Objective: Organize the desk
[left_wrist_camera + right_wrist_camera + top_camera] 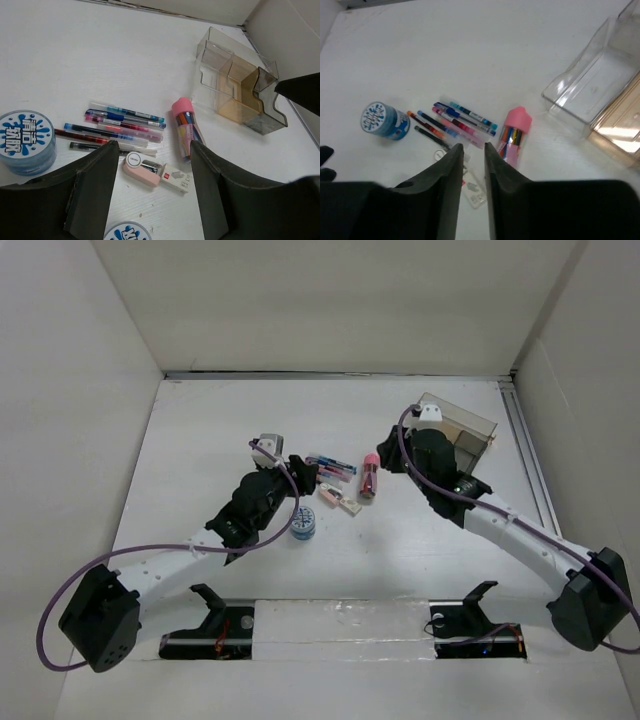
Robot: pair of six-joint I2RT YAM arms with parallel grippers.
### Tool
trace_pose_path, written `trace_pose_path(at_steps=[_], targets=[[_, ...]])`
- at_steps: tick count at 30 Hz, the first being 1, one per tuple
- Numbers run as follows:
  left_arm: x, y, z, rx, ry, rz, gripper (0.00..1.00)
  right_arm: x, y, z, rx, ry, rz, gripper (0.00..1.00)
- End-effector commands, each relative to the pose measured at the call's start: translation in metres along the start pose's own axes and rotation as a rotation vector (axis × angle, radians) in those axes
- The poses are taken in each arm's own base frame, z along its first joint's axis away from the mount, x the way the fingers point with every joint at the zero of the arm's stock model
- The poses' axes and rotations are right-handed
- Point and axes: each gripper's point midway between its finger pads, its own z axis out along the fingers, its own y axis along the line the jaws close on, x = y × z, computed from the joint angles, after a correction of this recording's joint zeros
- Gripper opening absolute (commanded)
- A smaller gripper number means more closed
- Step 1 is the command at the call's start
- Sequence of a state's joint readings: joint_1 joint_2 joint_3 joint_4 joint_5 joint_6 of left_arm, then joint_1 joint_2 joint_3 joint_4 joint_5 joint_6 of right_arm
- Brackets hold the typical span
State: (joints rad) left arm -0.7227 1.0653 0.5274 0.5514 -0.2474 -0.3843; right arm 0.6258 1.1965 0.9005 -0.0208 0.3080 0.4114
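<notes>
The desk (230,430) is a white tabletop with white panels round it. On it lie several pens (330,466), a pink pen case (369,476), a pink stapler with a small white box (338,502) and a blue round tin (303,524). My left gripper (304,473) is open and empty; in the left wrist view it (155,152) hovers over the stapler (144,167), close to the pens (120,125). My right gripper (393,455) is to the right of the pen case; its jaws (474,149) stand a narrow gap apart with nothing between them.
A clear compartmented tray (465,430) stands at the back right, next to the metal rail (530,455). A second blue tin (125,231) lies just below my left fingers, the other (25,141) at the left. The pen case (515,131) lies ahead of my right gripper.
</notes>
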Motion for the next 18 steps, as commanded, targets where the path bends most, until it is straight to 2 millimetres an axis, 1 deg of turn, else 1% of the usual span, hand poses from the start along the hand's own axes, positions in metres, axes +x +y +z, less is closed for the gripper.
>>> trace_pose_path(at_steps=[1, 2, 4, 5, 7, 8, 9, 10, 11, 12, 13, 14, 15, 16, 18], targets=[[-0.027, -0.017, 0.000, 0.065, -0.079, -0.014, 0.55, -0.009, 0.013, 0.005, -0.056, 0.011, 0.019, 0.23], [-0.027, -0.017, 0.000, 0.064, -0.081, -0.016, 0.55, -0.003, 0.008, 0.011, -0.038, 0.031, 0.015, 0.00], [-0.030, -0.018, -0.001, 0.069, -0.092, -0.016, 0.55, 0.001, 0.007, 0.015, -0.024, 0.044, 0.015, 0.00], [-0.029, -0.017, -0.002, 0.069, -0.092, -0.019, 0.54, 0.007, 0.006, 0.020, -0.022, 0.059, 0.010, 0.00], [-0.029, -0.017, -0.003, 0.073, -0.099, -0.028, 0.51, 0.007, 0.004, 0.027, -0.008, 0.069, 0.012, 0.00], [-0.027, -0.015, -0.004, 0.070, -0.096, -0.031, 0.49, 0.008, 0.002, 0.029, 0.012, 0.077, 0.018, 0.04], [-0.028, -0.015, -0.005, 0.071, -0.100, -0.034, 0.45, 0.020, -0.004, 0.033, 0.049, 0.121, 0.016, 0.13], [-0.029, -0.015, -0.006, 0.070, -0.102, -0.036, 0.43, 0.020, -0.010, 0.036, 0.075, 0.126, 0.015, 0.24], [-0.029, -0.014, -0.006, 0.065, -0.103, -0.037, 0.42, 0.020, -0.009, 0.039, 0.075, 0.133, 0.012, 0.45], [-0.032, -0.015, -0.008, 0.068, -0.108, -0.045, 0.42, 0.029, -0.014, 0.044, 0.088, 0.165, -0.005, 0.54], [-0.031, -0.015, -0.010, 0.069, -0.103, -0.045, 0.42, 0.034, -0.014, 0.047, 0.086, 0.190, -0.011, 0.63], [-0.030, -0.015, -0.011, 0.073, -0.103, -0.046, 0.42, 0.031, -0.012, 0.050, 0.089, 0.193, -0.012, 0.71], [-0.034, -0.016, -0.014, 0.079, -0.116, -0.051, 0.42, 0.039, -0.016, 0.050, 0.109, 0.227, -0.021, 0.72], [-0.036, -0.016, -0.015, 0.079, -0.124, -0.052, 0.42, 0.049, -0.019, 0.055, 0.123, 0.256, -0.030, 0.73], [-0.037, -0.011, -0.017, 0.056, -0.125, -0.051, 0.44, 0.057, -0.019, 0.061, 0.122, 0.280, -0.038, 0.73]])
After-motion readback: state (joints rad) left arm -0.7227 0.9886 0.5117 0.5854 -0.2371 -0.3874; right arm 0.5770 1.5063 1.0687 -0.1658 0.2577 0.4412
